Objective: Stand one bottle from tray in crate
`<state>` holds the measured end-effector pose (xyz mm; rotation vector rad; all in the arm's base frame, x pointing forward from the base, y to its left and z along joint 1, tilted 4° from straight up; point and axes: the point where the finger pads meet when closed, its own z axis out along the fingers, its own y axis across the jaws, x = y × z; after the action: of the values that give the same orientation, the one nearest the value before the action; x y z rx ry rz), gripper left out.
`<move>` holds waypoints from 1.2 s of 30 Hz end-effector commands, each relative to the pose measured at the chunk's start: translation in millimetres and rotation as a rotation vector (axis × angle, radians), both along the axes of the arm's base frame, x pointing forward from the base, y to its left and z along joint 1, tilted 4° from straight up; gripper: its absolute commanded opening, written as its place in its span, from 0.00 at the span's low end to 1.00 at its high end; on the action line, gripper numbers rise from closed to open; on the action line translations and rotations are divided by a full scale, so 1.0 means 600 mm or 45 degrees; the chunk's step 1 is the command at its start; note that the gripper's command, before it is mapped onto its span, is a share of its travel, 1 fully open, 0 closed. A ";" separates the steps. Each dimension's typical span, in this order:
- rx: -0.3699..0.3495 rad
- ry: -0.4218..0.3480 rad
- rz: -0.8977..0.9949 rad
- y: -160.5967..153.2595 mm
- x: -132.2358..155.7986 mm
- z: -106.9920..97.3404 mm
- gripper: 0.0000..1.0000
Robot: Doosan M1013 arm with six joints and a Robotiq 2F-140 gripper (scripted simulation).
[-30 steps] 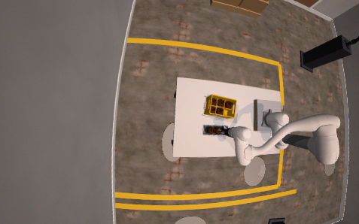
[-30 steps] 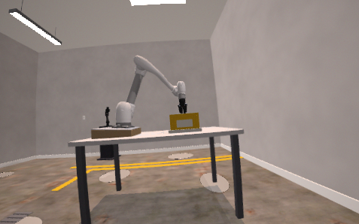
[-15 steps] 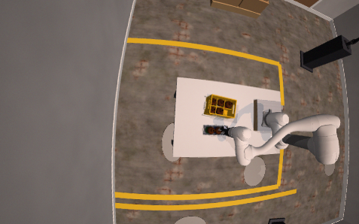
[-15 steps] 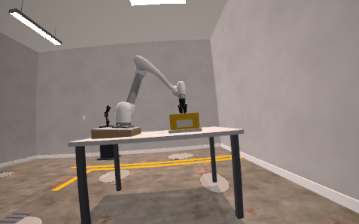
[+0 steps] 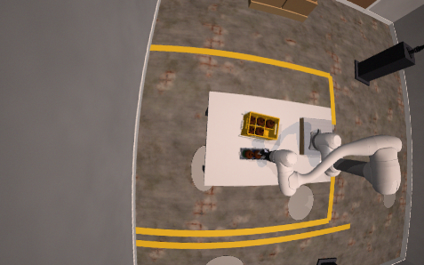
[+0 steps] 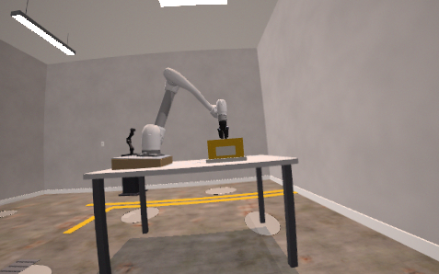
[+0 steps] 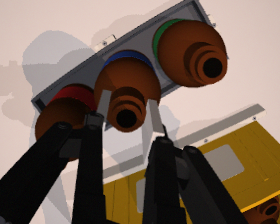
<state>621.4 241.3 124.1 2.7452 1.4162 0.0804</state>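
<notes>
Reaching down over the white bench [image 5: 226, 169], the arm [image 5: 355, 148] brings its gripper [image 7: 127, 119] onto the gray tray [image 7: 191, 10]. The fingers are clamped on the neck of the middle bottle [image 7: 124, 86], one finger on each side of it. This brown bottle stands in the tray between two other brown bottles: one with a green band [image 7: 191, 46] on one side and one with a red band [image 7: 64, 106] on the other side. The held bottle shows a blue band just under its shoulder. All three look upright in the wrist view, and I cannot tell whether the held one is lifted off the tray or not.

From the top view, the tray [image 5: 242, 151] lies on the bench near the yellow crate [image 5: 246, 126], with a small gap between them. Five brown bottle tops are visible inside the crate and one cell looks open. From the exterior view, the gripper [image 6: 223, 134] hangs just behind the crate [image 6: 212, 149], and a flat brown board [image 6: 142, 162] lies on the bench beside the arm's foot.
</notes>
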 end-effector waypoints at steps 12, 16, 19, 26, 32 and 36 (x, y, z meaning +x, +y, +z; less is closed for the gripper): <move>0.000 0.000 0.000 0.000 -0.001 0.003 0.00; 0.000 0.000 0.000 0.000 -0.001 0.007 0.00; 0.000 0.000 0.000 0.000 -0.002 0.011 0.00; 0.000 0.000 0.000 0.000 -0.003 0.019 0.00; 0.000 0.000 0.000 0.001 -0.004 0.031 0.00; 0.000 0.000 0.000 0.001 -0.005 0.039 0.00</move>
<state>618.8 241.7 143.5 2.7452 1.4162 0.0798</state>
